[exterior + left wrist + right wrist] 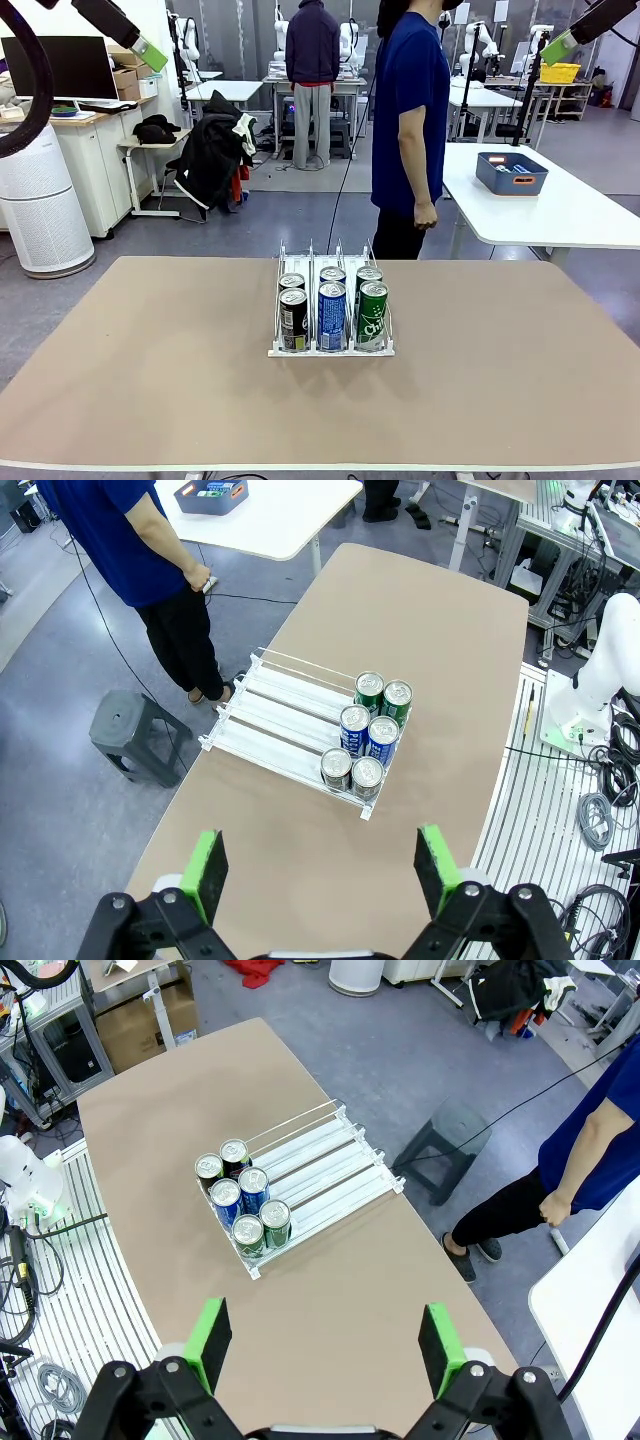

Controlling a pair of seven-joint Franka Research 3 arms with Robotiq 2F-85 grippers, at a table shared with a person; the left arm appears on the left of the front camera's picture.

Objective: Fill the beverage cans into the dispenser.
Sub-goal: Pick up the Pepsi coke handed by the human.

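Your clear-plastic three-lane dispenser (pixel 280 715) sits midway on the tan bench (pixel 420 620), its back end overhanging the far edge. Six slim black, blue and green aluminium cans (pixel 370 742) crowd its near end; the far lanes lie open. Left and right jaws both gape, high above.

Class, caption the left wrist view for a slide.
Open left tool hovers above six cans standing in the clear dispenser.

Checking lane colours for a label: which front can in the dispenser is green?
The right front can in the dispenser, in the lane on the robot's right: green with white lettering. The middle front can is blue, the left front can black.
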